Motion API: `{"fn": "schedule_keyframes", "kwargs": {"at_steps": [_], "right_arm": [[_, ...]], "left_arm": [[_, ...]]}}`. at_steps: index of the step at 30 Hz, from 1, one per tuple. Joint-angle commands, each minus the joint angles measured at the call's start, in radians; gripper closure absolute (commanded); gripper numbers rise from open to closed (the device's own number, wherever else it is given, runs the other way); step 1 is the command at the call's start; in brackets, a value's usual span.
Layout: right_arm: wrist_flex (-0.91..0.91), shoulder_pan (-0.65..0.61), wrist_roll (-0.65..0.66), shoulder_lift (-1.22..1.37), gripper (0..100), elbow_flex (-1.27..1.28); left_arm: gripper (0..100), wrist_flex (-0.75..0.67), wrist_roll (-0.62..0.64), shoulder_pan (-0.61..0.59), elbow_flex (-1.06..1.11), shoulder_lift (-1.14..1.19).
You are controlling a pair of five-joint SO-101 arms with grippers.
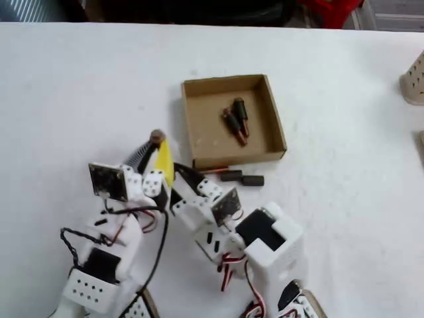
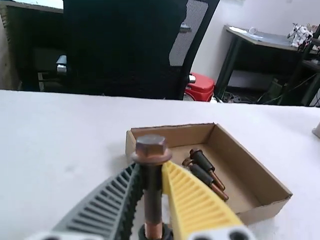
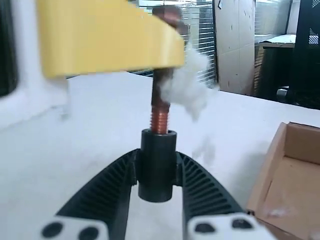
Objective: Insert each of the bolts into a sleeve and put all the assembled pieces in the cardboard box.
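My left gripper (image 2: 150, 167) is shut on a copper bolt (image 2: 151, 150), which stands upright with its hex head on top. Directly under it, my right gripper (image 3: 156, 161) is shut on a black sleeve (image 3: 156, 167), and the bolt's threaded end (image 3: 160, 120) sits in the sleeve's mouth. In the high view the left gripper (image 1: 156, 144) and the right gripper (image 1: 180, 173) meet just left of the cardboard box (image 1: 193, 119). Two assembled pieces (image 1: 236, 119) lie inside the box. Two loose sleeves (image 1: 242, 177) and a bolt (image 1: 211, 170) lie by its front wall.
The box (image 2: 260, 192) lies close to the right of both grippers. A beige perforated object (image 1: 414, 79) stands at the table's right edge. The table's far and left sides are bare white surface.
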Motion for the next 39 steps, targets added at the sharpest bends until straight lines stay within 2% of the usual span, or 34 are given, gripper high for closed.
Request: {"fn": "schedule_keyframes", "kwargs": {"at_steps": [1, 15, 24, 30, 39], "right_arm": [[-0.033, 0.015, -0.003, -0.013, 98.3, -0.005], [-0.035, 0.030, -0.003, -0.015, 98.3, -0.005], [-0.061, 0.039, -0.006, -0.016, 98.3, -0.006], [-0.058, 0.061, -0.008, -0.054, 98.3, -0.003], [-0.054, 0.068, -0.008, -0.064, 98.3, -0.002]], "left_arm": [[98, 0.051, 0.011, 0.025, -0.058, -0.013], [98, 0.074, 0.003, 0.016, 0.020, -0.013], [98, 0.146, 0.002, 0.022, 0.020, -0.013], [98, 0.224, -0.051, 0.025, 0.020, -0.013], [96, 0.224, -0.052, 0.025, 0.020, -0.013]]}}
